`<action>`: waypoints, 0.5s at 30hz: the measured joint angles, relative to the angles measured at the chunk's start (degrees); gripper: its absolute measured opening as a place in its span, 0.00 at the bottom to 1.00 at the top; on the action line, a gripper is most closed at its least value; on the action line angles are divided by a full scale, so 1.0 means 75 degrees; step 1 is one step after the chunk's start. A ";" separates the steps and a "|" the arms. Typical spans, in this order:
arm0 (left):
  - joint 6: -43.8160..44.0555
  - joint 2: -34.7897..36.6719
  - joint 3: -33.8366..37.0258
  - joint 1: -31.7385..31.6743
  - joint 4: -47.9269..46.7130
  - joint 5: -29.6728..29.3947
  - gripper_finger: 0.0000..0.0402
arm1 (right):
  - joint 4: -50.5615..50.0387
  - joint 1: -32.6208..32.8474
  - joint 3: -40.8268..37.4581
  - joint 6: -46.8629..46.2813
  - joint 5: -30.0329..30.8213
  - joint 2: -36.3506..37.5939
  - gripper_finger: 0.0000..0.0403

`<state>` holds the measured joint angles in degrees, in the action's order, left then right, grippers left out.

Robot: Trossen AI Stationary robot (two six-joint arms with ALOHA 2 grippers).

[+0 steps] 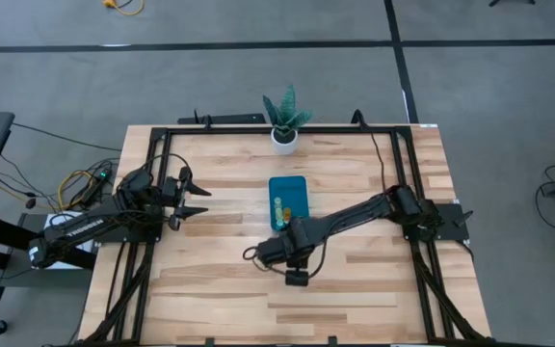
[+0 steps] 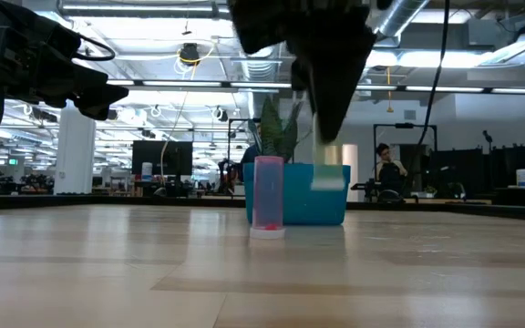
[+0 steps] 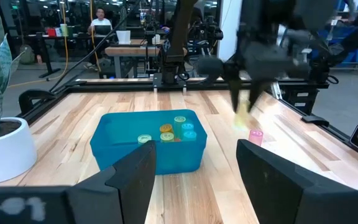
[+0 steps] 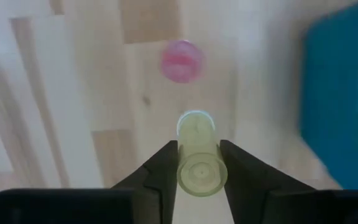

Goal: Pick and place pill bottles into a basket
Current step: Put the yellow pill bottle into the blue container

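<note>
My right gripper (image 4: 199, 149) points down near the table's middle, just in front of the teal basket (image 1: 287, 200), and is shut on a pale yellow-green pill bottle (image 4: 199, 163). A pink pill bottle (image 2: 268, 196) stands upright on the table beside it, also visible below the gripper (image 4: 182, 61). Several small bottles (image 3: 169, 130) lie inside the basket (image 3: 148, 149). My left gripper (image 1: 200, 202) waits open at the table's left side, clear of everything. My right gripper pinches the yellow-green bottle by its upper part (image 4: 199, 177) between its two fingers, coming from above and pointing down. The bottle hangs roughly upright below the fingertips, its lower end (image 2: 328, 179) clear of the table.
A potted plant in a white pot (image 1: 285, 123) stands at the table's far edge behind the basket. Black frame rails (image 1: 258, 128) run along the table's sides. Bare wood lies at the near side (image 1: 258, 299). People sit at desks beyond the table.
</note>
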<state>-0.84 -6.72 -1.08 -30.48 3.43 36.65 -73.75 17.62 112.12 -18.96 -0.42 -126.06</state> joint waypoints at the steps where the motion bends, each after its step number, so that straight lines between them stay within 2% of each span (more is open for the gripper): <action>1: 0.0000 0.0000 0.0000 0.0003 -0.0002 0.0001 0.53 | -0.0192 -0.0047 0.0000 0.0029 0.0096 0.0121 0.25; 10: 0.0000 0.0000 0.0000 0.0003 -0.0002 -0.0001 0.53 | -0.1095 -0.0882 0.0000 0.0673 0.0895 0.1079 0.25; 15: 0.0000 0.0000 0.0000 0.0000 -0.0003 0.0002 0.53 | -0.1167 -0.1560 0.0000 0.1569 0.1104 0.1181 0.25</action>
<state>-0.84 -6.72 -1.08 -30.48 3.41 36.67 -82.50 5.92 112.12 -7.19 7.86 -117.20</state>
